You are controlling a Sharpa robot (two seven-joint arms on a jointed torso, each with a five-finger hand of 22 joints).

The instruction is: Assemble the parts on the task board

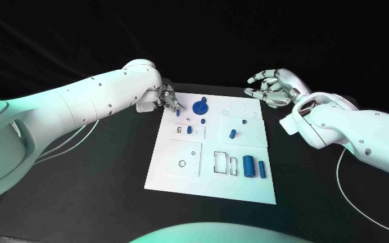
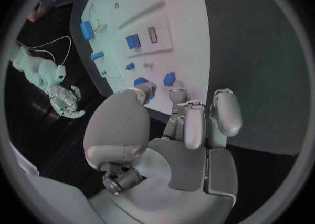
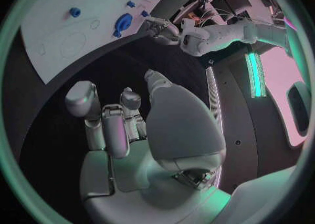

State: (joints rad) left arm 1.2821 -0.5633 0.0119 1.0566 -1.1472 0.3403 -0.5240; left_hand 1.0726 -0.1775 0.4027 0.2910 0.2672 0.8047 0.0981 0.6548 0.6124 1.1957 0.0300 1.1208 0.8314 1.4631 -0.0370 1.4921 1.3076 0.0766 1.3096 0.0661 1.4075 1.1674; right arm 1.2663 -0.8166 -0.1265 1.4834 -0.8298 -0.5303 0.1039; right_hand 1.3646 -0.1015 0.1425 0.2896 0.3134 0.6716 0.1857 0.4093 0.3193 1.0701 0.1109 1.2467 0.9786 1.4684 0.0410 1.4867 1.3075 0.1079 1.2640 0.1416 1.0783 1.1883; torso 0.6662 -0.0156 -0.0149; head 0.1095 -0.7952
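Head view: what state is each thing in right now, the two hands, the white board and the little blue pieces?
left hand: at the board's far left corner, fingertips by a small blue part; whether it holds it cannot be told.
right hand: off the board's far right corner, fingers curled, holding nothing.
task board: flat on the table.
round blue part: on the board's far end.
two blue cylinders: side by side near the board's right edge.

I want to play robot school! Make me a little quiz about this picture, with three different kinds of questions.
1. True or false: the right hand holds a blue part.
2. Which hand reaches over the task board? A) left B) right
3. Fill in: the two blue cylinders lie near the board's ____ corner (front-right or back-left).

Key: 1 false, it holds nothing. 2 A, the left hand is at the board's back-left corner. 3 front-right.
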